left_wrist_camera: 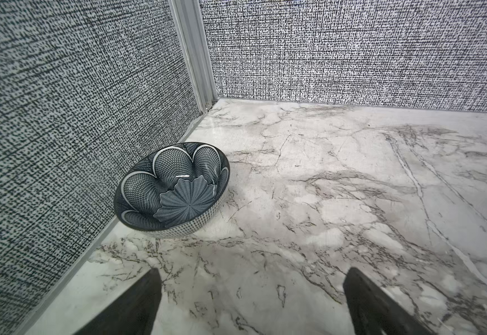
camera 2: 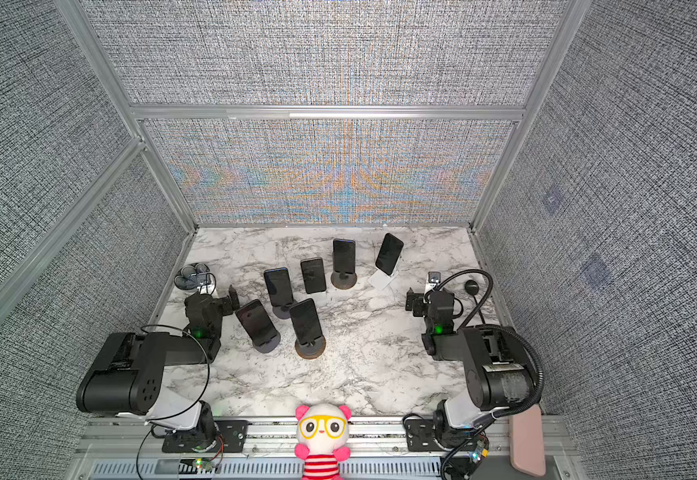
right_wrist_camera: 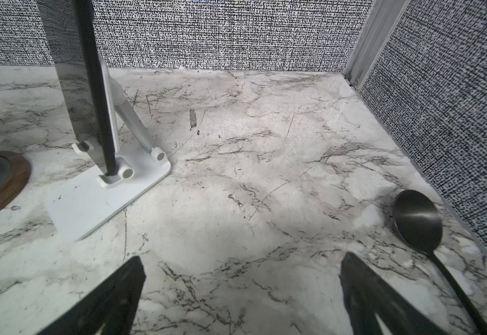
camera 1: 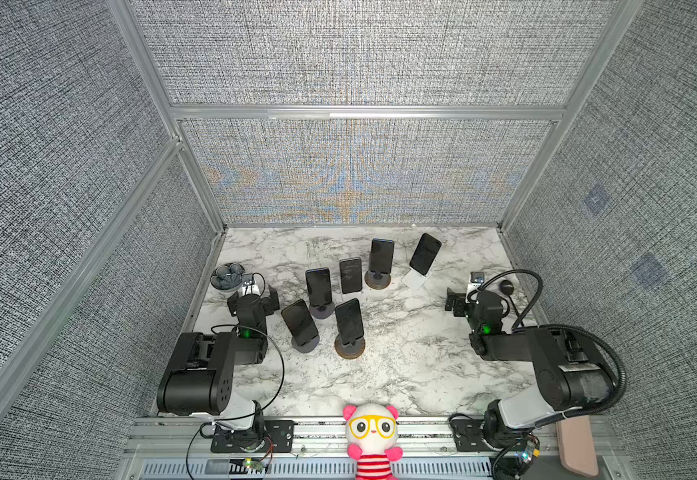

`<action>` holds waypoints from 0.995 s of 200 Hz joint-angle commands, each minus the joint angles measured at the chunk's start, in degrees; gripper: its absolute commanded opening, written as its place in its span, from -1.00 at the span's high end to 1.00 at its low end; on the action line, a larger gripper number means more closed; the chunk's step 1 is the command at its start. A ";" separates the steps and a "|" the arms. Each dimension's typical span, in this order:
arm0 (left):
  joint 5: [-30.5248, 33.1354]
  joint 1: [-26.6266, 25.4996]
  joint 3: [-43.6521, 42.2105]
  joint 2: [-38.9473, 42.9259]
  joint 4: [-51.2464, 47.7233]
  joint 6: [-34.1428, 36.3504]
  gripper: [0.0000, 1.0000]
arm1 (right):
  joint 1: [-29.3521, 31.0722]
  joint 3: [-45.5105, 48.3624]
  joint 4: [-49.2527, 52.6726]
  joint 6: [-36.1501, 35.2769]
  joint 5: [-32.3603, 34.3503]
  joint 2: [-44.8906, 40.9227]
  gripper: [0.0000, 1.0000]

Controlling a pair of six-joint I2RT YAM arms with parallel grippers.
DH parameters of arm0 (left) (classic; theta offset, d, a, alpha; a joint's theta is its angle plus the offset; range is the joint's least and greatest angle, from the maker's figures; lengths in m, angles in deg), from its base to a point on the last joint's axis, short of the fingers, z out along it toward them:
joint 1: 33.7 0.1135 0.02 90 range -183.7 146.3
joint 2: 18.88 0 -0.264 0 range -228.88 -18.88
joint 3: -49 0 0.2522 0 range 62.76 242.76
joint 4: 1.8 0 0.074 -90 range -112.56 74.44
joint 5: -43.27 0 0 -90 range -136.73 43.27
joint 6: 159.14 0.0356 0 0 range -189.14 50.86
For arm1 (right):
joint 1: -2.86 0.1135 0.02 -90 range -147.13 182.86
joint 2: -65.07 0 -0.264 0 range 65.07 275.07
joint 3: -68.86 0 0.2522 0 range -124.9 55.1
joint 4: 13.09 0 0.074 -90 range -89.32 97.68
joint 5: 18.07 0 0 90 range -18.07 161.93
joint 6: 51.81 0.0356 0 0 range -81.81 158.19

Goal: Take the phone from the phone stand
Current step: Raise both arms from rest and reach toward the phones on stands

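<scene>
Phone (right_wrist_camera: pixel 97 101) is propped on the white stand (right_wrist_camera: pixel 91 208) toward the far right corner of the bench (camera 1: pixel 400 374), long axis near upright, top tipped back, screen turned to the near edge. Other phones (camera 1: pixel 319 286) are stood across the middle. Open marble is left up to the right edge, where a spoon (right_wrist_camera: pixel 417 222) lies. Nothing is grasped: left gripper (left_wrist_camera: pixel 252 272) and right gripper (right_wrist_camera: pixel 243 259) are spread wide.

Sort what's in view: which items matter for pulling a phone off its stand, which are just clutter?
Job: phones propped on stands; left gripper and right gripper, both open.
Clutter: patterned bowl, black spoon, plush toy.
</scene>
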 commanded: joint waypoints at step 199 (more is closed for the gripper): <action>-1.06 0.41 0.08 0.26 1.43 -0.18 -0.90 | -0.39 -0.21 -0.29 0.43 0.06 -0.44 -0.98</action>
